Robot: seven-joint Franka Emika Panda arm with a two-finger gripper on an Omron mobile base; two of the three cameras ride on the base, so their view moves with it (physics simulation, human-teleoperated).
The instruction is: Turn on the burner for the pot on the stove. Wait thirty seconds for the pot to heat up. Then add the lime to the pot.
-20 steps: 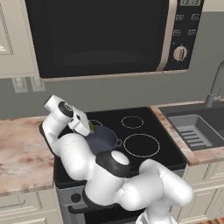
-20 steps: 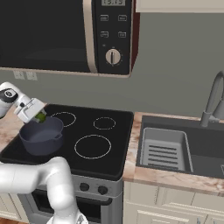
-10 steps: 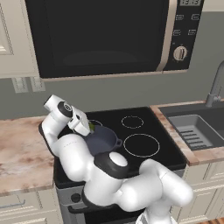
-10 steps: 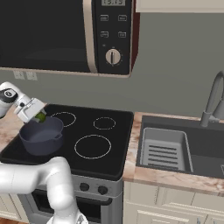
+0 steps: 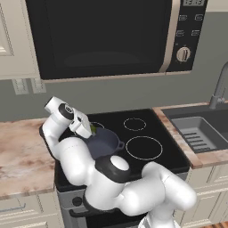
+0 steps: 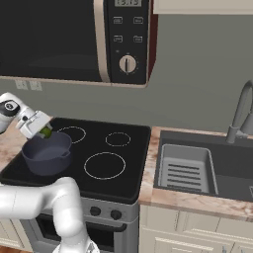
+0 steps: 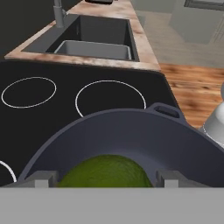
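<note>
Even, soft rendered light from above — no glare, faint shadows. All 3 views are sharp; the hand view looks slightly coarse — no blur.

The black glass cooktop marked with thin white rings (image 6: 99,148) sits in a grey steel front carrying black round knobs (image 6: 104,213). A round dark grey-blue metal pot (image 6: 47,153) with no lid stands on the front left ring. The white arm's pincer (image 6: 43,129) is positioned over the pot's far rim, with a small dark green round lime (image 6: 46,132) at its tip, above the pot's opening. A black microwave with a round dial (image 6: 74,42) hangs above the cooktop. To the right, a dark recessed sink (image 6: 197,168) is set in the mottled stone surface (image 6: 173,197), with a grey tap (image 6: 239,113) behind it.
</note>
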